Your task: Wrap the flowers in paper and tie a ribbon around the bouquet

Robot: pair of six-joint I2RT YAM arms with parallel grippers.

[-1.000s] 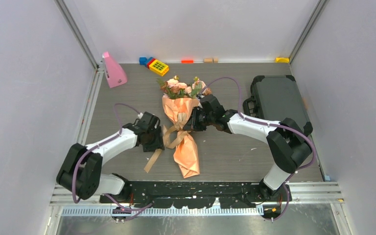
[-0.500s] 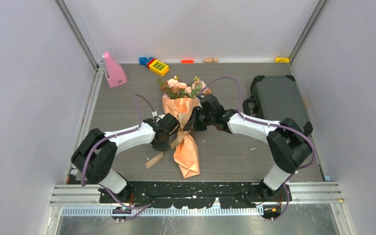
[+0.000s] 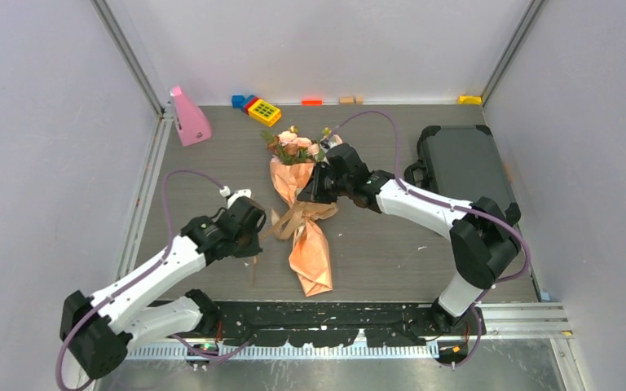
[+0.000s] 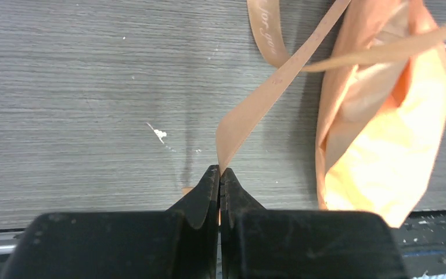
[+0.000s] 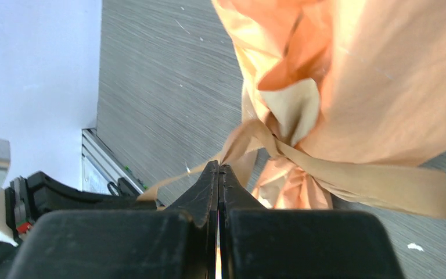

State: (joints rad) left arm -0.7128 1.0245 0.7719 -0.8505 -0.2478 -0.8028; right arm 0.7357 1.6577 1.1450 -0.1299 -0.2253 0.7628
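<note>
The bouquet lies in the middle of the table, with pink flowers [image 3: 297, 145] at its far end and the peach-orange paper [image 3: 310, 248] tapering toward me. The tan ribbon [image 3: 293, 216] is wound and knotted round its waist. Left of the bouquet, my left gripper [image 3: 249, 236] is shut on one ribbon end; in the left wrist view the ribbon [image 4: 267, 96] rises from the closed tips [image 4: 219, 171] toward the paper [image 4: 383, 133]. My right gripper [image 3: 311, 189] is at the bouquet's right side, and its tips [image 5: 219, 167] are shut on a ribbon [image 5: 371, 180] strand close to the knot.
A black case [image 3: 460, 167] lies at the right. A pink wedge-shaped object [image 3: 187, 118] stands at the back left, with a yellow toy [image 3: 263, 111] and small coloured blocks [image 3: 312, 102] along the back wall. Grey walls close in both sides.
My left gripper reached in to the bouquet's waist, shut on the ribbon end and drew back to the left with it. My right gripper shifted slightly toward the flowers.
</note>
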